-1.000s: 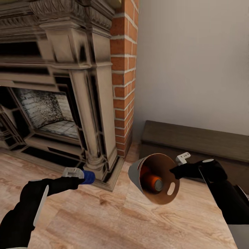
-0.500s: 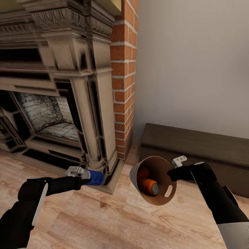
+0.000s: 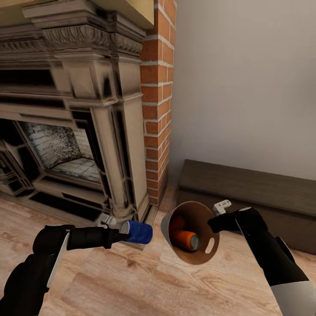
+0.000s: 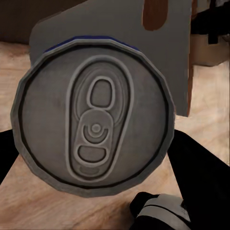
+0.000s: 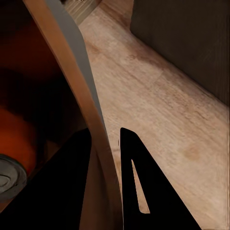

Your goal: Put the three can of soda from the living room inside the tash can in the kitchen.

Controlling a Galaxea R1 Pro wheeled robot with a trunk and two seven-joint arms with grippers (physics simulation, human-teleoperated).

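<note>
Head view: left gripper (image 3: 117, 236) at 7 o'clock, clamped on the blue soda can (image 3: 136, 232), which lies sideways with its silver top facing the arm. Trash can (image 3: 190, 232) at 5 o'clock, just right of the blue can, tipped so its brown-orange mouth faces the camera. Two orange soda cans (image 3: 184, 239) lie inside it, one silver end visible. Right gripper (image 3: 214, 224) pinches the bin's rim at its 2 o'clock edge. Fireplace (image 3: 79, 114) fills 9 to 12 o'clock, brick column (image 3: 157, 101) beside it, dark low bench (image 3: 245, 193) at 3 o'clock, wood floor (image 3: 145, 281) below.

Left wrist view: blue can's silver top (image 4: 94, 125) with pull tab dead centre, held between dark fingers (image 4: 191, 158) at each side. Grey bin wall (image 4: 163, 48) right behind it, handle slot at 1 o'clock.

Right wrist view: the two fingers (image 5: 139, 187) are nearly closed, straddling the bin's thin rim (image 5: 91, 110), one inside, one outside. An orange can (image 5: 14, 153) shows inside at 8 o'clock.
</note>
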